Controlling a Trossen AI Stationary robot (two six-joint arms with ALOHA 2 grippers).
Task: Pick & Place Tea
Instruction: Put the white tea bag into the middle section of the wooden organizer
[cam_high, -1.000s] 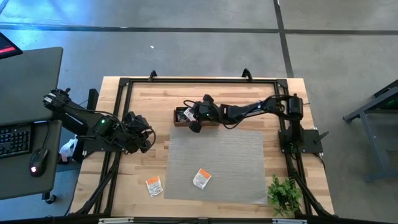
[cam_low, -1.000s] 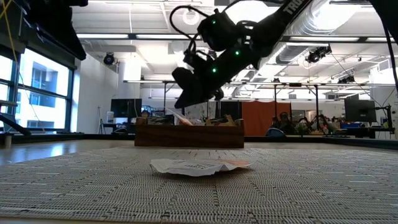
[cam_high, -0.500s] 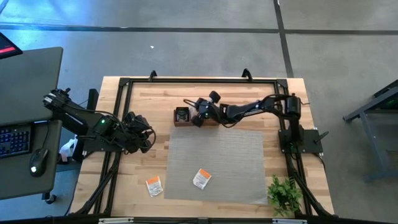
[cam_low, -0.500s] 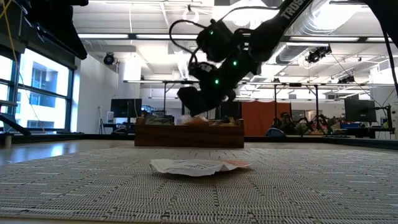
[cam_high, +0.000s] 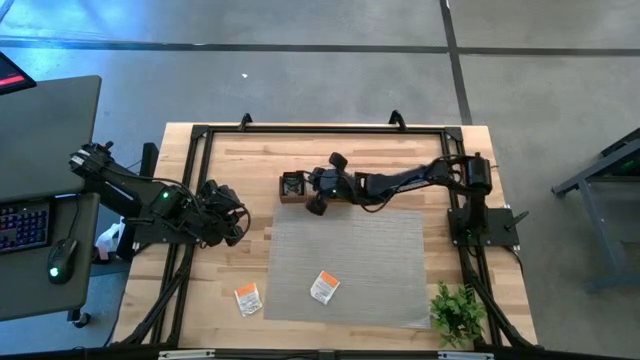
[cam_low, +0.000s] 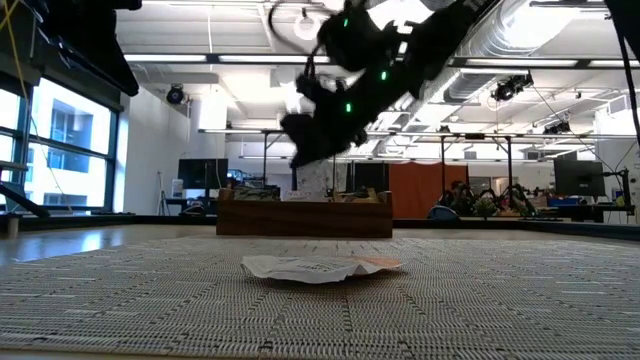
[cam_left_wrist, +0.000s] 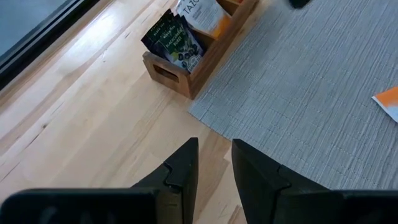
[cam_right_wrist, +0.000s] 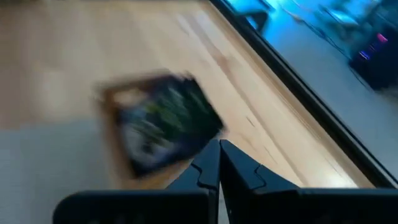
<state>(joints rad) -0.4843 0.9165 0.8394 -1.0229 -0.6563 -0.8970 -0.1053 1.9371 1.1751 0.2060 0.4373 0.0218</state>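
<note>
**Over the wooden box: right gripper above it, jaws together**

Above the far edge of the mat (cam_high: 348, 265), the right gripper (cam_high: 316, 189) sits over the wooden box (cam_high: 300, 187), arm stretched across from the right side of the table (cam_high: 230, 150). In its wrist view the two fingers (cam_right_wrist: 207, 167) are pressed together with nothing visible between them; that view is blurred, showing only dark sachets (cam_right_wrist: 168, 127) in the box's end compartment just ahead of the tips. Low view puts the gripper (cam_low: 310, 150) clear above the box (cam_low: 304, 215), not touching it

Left gripper (cam_high: 228, 212) waits over bare wood at the left of the table, well apart from the box. Its fingers (cam_left_wrist: 181, 171) stand slightly apart, holding nothing

Tea:
- black sachets (cam_left_wrist: 172, 41) upright in the box's end compartment, a white-and-orange one (cam_left_wrist: 200, 14) in the next
- one white-and-orange sachet (cam_high: 324, 287) flat on the mat, also seen in low view (cam_low: 318, 267)
- another sachet (cam_high: 247, 298) on bare wood just beside the mat's near left corner

Small potted plant (cam_high: 457, 312) at the near right corner
</note>
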